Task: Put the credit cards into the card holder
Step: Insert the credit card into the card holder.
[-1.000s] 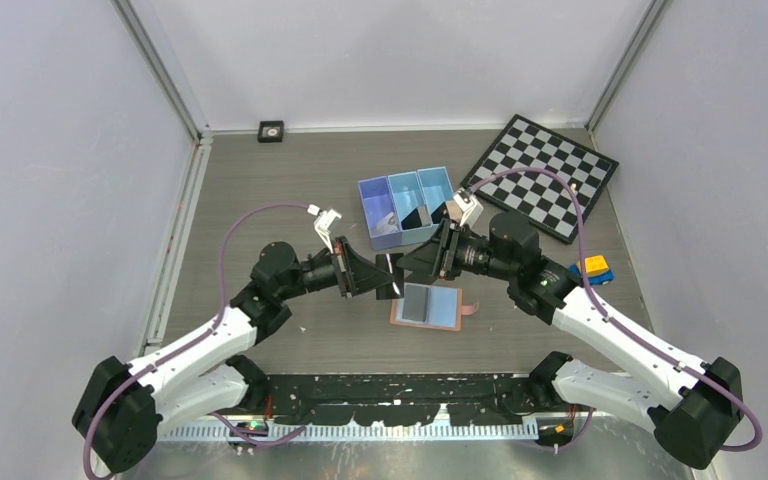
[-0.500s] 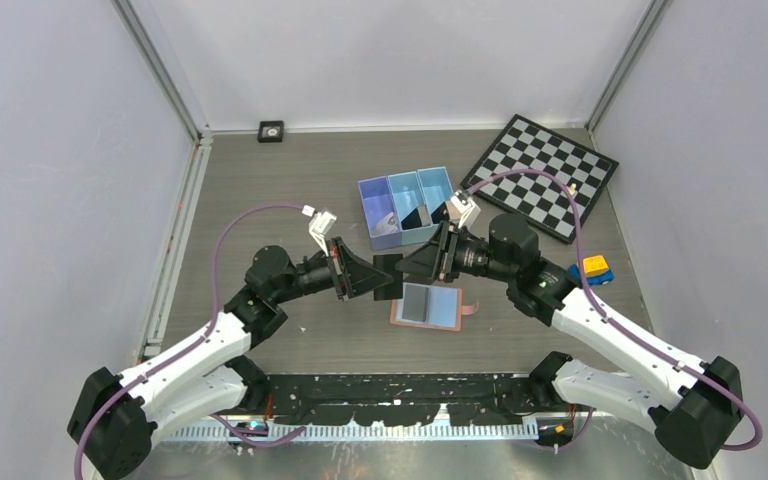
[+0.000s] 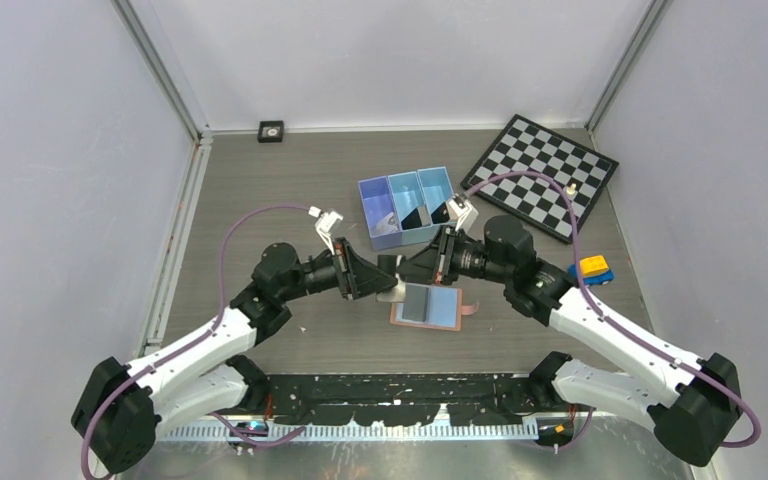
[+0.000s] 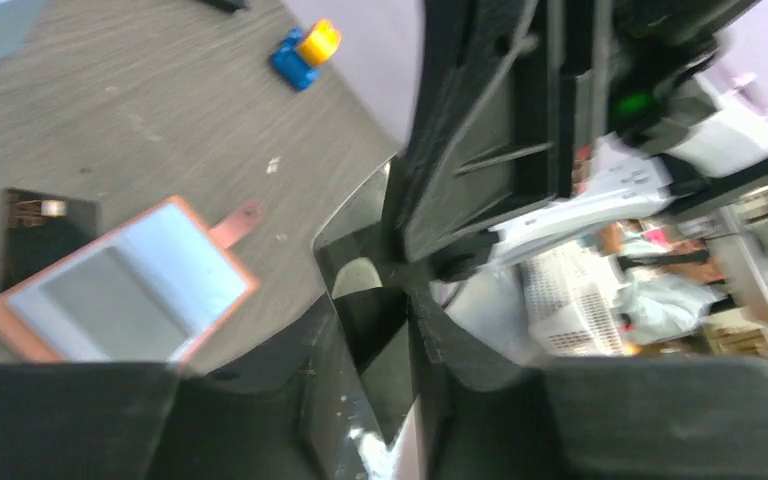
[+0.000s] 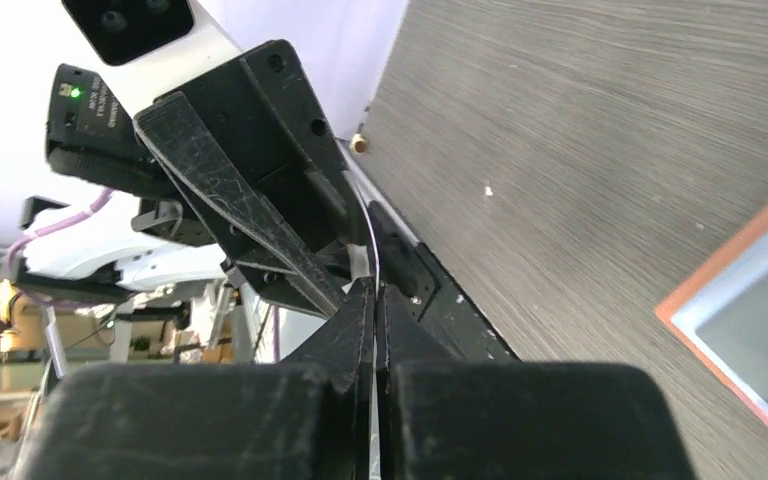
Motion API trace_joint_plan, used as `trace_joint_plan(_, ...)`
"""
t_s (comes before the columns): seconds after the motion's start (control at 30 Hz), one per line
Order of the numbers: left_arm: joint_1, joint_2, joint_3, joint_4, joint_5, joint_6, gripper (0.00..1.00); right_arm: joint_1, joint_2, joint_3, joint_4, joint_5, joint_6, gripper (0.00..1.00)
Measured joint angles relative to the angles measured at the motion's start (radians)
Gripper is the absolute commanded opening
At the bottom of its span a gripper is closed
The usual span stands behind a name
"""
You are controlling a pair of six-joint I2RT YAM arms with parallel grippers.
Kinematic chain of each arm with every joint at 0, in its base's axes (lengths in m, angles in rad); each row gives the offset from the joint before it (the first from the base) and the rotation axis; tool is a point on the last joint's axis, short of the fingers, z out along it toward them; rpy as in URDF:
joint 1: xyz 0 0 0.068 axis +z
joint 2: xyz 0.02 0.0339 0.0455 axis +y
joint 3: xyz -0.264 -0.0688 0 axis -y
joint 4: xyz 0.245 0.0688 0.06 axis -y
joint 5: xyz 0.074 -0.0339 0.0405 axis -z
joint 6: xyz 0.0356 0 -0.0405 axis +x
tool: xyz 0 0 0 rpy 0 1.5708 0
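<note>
**Mid-air card hand-over beside the open holder**

Over the worktop both arms reach inward and meet tip to tip, probably to re-grip for insertion. The card holder lies open near them, blue lining up, ready to receive. One credit card stands on edge between the tips. The right pincer is pressed together on it; whether the left pincer grips it I cannot tell.

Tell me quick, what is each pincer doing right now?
Left pincer: slightly open around the credit card.
Right pincer: closed on the credit card, holding it.
</note>
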Motion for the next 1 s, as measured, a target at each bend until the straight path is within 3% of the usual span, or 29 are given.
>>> trace_joint_plan(0.1, -0.003, 0.021, 0.004, -0.081, -0.035, 0.038, 0.64, -0.014, -0.017, 0.039, -0.152, 0.087, -0.035, 0.0)
trace_joint_plan(0.2, -0.005, 0.072, 0.047, -0.225, -0.105, 0.081, 0.66, -0.111, -0.028, 0.044, -0.296, 0.148, -0.053, 0.0)
trace_joint_plan(0.43, -0.005, 0.284, 0.11, -0.381, -0.192, 0.128, 0.66, -0.324, 0.0, -0.029, -0.406, 0.15, -0.051, 0.0)
trace_joint_plan(0.53, -0.005, 0.374, 0.11, -0.403, -0.203, 0.128, 0.66, -0.344, 0.037, -0.068, -0.429, 0.137, -0.045, 0.0)
trace_joint_plan(0.67, -0.005, 0.461, 0.111, -0.403, -0.204, 0.128, 0.57, -0.354, 0.07, -0.111, -0.414, 0.109, -0.032, 0.0)
trace_joint_plan(1.0, -0.008, 0.605, 0.162, -0.393, -0.194, 0.133, 0.54, -0.357, 0.227, -0.13, -0.301, 0.025, -0.043, 0.01)
